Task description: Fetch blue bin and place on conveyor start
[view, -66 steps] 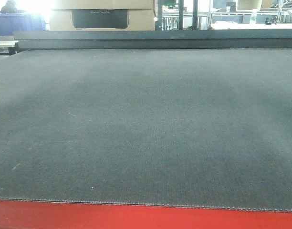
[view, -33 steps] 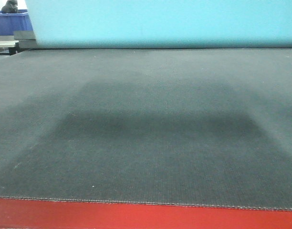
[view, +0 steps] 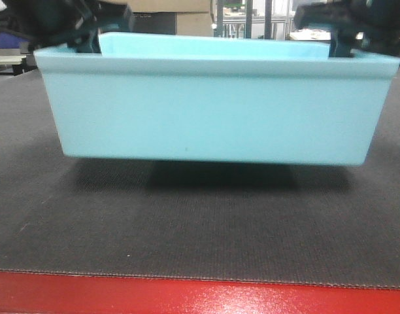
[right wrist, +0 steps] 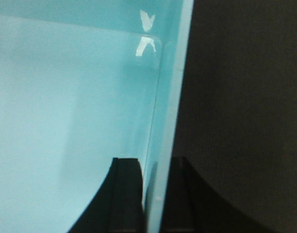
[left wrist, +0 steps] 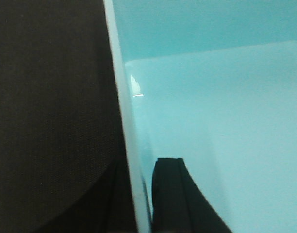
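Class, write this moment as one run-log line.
bin: just above belt, shadow beneath | left gripper: shut on left wall | right gripper: shut on right wall | release: pending

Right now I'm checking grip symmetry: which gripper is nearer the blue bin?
Neither: both touch it. The left gripper pinches the blue bin at its left side wall, and the right gripper pinches the opposite wall, one finger inside and one outside each.

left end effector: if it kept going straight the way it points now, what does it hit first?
Probably the blue bin floor: the left end effector straddles the bin's side wall, pointing down. Its outer finger would meet the conveyor belt instead. Depth unclear.
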Controlling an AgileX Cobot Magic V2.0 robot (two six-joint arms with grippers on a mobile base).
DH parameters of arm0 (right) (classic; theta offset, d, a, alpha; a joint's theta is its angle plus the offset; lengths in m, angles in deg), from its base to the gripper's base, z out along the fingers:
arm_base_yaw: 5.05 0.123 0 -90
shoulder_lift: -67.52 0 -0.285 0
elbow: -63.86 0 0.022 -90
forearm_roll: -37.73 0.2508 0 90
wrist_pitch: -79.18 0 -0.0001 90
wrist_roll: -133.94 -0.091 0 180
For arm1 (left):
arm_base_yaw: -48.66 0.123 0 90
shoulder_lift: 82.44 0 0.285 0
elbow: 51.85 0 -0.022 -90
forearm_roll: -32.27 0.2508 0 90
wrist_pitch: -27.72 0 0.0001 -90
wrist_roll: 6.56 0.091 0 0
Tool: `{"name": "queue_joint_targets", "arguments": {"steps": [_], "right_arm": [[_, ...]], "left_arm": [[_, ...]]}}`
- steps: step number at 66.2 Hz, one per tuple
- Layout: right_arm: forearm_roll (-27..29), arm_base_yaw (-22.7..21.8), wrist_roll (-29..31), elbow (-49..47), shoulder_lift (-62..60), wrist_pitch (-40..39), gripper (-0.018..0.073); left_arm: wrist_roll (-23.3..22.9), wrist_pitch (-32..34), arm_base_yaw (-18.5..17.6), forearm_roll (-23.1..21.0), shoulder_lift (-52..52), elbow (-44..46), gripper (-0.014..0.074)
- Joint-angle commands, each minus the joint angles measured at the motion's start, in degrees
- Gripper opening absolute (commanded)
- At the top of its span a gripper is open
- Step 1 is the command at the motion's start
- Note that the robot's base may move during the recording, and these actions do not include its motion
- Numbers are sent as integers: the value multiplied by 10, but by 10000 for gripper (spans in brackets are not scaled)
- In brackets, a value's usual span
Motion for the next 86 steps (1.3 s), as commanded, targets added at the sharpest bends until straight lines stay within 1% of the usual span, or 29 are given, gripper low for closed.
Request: {"name": "queue_joint_targets", "arguments": {"steps": [1,3,5,6,7,12,13,14,16,22,23,28,32,37,40,41,44,47,53,54,57,64,72,76,80,86], "right_arm": [[-24,-3,7,-1,6,-11,149],[-25,-3,7,-1,8,-12,228],[-25,-3,7,-1,8,-12,275],[-27,-3,7,-1,8,-13,337],[-29,-3,7,-1,8,-13,366],[-40,-3,7,-5,7,-13,477],[-43,-3,7,-4,7,-12,491],[-44,-3,7,-5,5,-12,501],[-47,-3,7,-5,4,-11,512],[-53,-3,7,-5,-6,-4,498],[-53,-3,7,-5,-8,-2,494],[-53,-3,7,-5,-26,0,466],[-53,-3,7,-5,-44,0,432],[-53,-4,7,-5,-76,0,351],[-53,-6,7,-5,-95,2,305],[-53,-6,7,-5,-102,4,272],[-53,-7,7,-5,-124,6,199],[-53,-9,7,-2,-145,14,116],[-54,-19,7,6,-183,25,-60],[-54,-21,7,10,-189,25,-88],[-54,-26,7,25,-211,25,-169],[-57,-37,7,71,-252,11,-162],[-59,-38,7,153,-310,-31,-162],[-59,-38,7,195,-341,-59,-162],[-59,-38,7,247,-373,-97,-162],[-60,-38,7,307,-420,-139,-162]], "left_arm": [[3,21,5,14,-8,1,-92],[3,20,5,10,-11,1,-76],[3,20,5,1,-12,1,-36],[3,20,5,-4,-13,1,-5],[3,19,5,-8,-14,1,18],[3,19,5,-15,-14,1,170],[3,19,5,-14,-14,1,206],[3,17,5,-17,-14,2,265],[3,13,5,-21,-14,3,351],[3,-13,5,-23,-14,20,622],[3,-23,5,-23,-14,23,627],[7,-57,5,-23,-12,44,573],[22,-85,5,-22,-10,66,528],[44,-120,5,-22,2,86,457],[59,-127,5,-22,11,90,400],[65,-130,5,-22,16,89,377],[74,-139,5,-22,30,89,293],[84,-154,5,-22,47,89,190],[97,-174,10,-16,77,88,-53],[97,-175,12,-17,82,86,-116],[97,-174,18,-17,99,80,-111],[97,-145,49,-19,138,50,-111],[97,-92,99,-36,194,-22,-111],[97,-63,119,-45,226,-68,-111],[97,-34,132,-47,259,-116,-111],[97,7,137,-47,317,-189,-111]]}}
